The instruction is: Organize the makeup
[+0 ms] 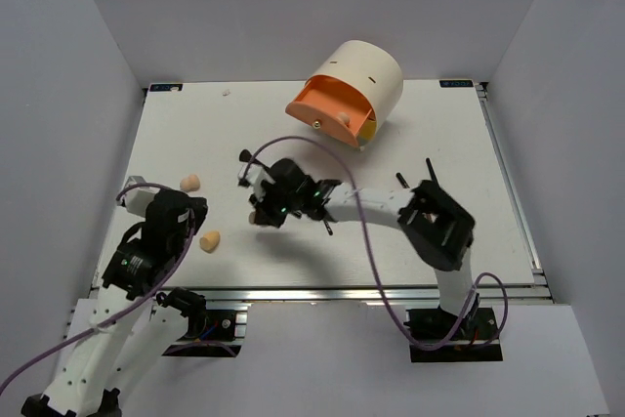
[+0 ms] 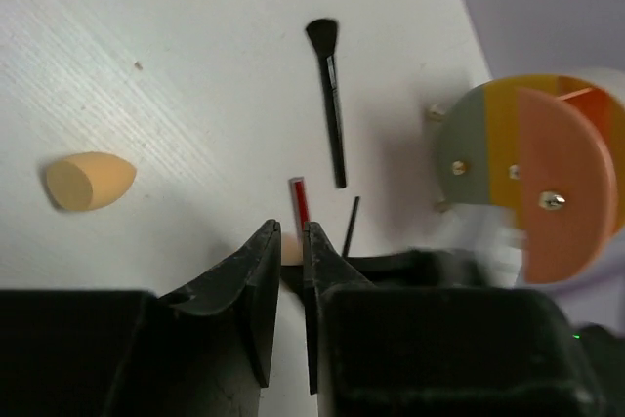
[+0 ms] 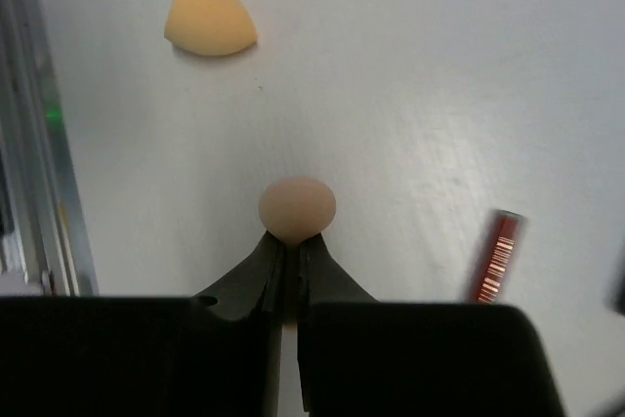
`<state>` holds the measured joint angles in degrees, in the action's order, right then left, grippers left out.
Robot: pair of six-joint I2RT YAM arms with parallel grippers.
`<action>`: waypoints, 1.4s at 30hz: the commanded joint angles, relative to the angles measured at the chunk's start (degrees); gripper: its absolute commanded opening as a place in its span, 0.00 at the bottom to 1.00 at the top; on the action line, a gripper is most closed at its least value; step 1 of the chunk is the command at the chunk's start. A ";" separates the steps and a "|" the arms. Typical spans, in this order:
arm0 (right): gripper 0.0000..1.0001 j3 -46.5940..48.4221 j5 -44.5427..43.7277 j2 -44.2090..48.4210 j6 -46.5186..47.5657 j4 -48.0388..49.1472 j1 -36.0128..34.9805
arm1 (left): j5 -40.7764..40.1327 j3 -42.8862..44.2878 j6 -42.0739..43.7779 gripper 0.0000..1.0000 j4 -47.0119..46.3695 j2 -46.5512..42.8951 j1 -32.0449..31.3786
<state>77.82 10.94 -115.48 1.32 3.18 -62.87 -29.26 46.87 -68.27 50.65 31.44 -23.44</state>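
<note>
Right pincer [image 3: 290, 241] pinches pink sponge [image 3: 297, 207], between table rail [image 3: 44, 144] and red stick [image 3: 496, 256].

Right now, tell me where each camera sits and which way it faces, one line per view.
Top external: above and behind the arms, looking down on the table and cream case; both arms show, left gripper and right gripper.
Left wrist: on the left arm, looking down across the table at the cream case and a brush; its own fingers show.
Right wrist: on the right arm, looking down at the table; its fingers pinch a pink-beige sponge.
Shared: both wrist views show the red stick.
</note>
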 commanded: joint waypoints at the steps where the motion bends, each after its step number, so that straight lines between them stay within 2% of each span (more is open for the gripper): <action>1: 0.00 -1.00 20.68 13.07 12.28 -1.58 8.72 | 1.04 -2.13 -5.90 0.26 -0.82 1.69 -0.11; 4: 0.00 -2.85 22.11 21.42 17.65 -0.38 12.85 | 0.96 -4.24 -10.64 0.58 -0.65 3.89 -0.03; 5: 0.00 -2.76 21.15 24.48 17.92 0.15 13.99 | 0.78 -4.68 -13.27 0.76 0.31 5.28 -0.11; 7: 0.00 -1.10 18.61 26.09 15.66 0.60 17.25 | 0.69 -5.56 -14.69 0.85 0.41 6.78 -0.03; 9: 0.00 3.18 11.32 25.58 12.06 0.08 21.71 | 0.87 -6.00 -15.84 0.95 -0.29 8.71 -0.11; 11: 0.00 7.50 6.23 22.34 8.09 -3.42 24.80 | 0.95 -6.44 -16.46 0.97 -1.51 9.86 -0.11; 14: 0.00 14.54 3.66 17.94 6.68 -7.83 30.34 | 1.39 -6.53 -17.07 0.98 -2.14 11.88 -0.11; 20: 0.01 20.35 4.35 12.05 8.43 -10.65 36.32 | 4.72 -4.43 -13.66 0.98 -1.35 17.68 2.08; 24: 0.14 22.20 5.84 9.84 9.75 -12.23 37.65 | 13.68 -4.16 -7.41 0.98 -3.36 22.43 9.45; 27: 0.33 22.11 6.90 9.66 10.28 -12.50 37.65 | 15.11 -3.46 -5.39 0.98 -3.81 24.02 10.78; 28: 0.42 22.11 7.34 9.66 10.37 -12.50 37.65 | 15.19 -3.19 -4.95 0.98 -3.72 24.28 11.05; 33: 0.68 21.76 7.60 10.10 9.84 -12.32 37.82 | 15.72 -3.63 -5.73 0.98 -2.14 25.25 11.84; 42: 0.70 22.72 11.29 13.78 7.21 -11.45 38.96 | 15.11 -1.79 -9.16 0.98 3.21 31.29 13.86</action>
<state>97.03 19.42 -106.85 10.20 -10.44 -24.62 -13.72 42.33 -75.88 50.57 60.49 -10.28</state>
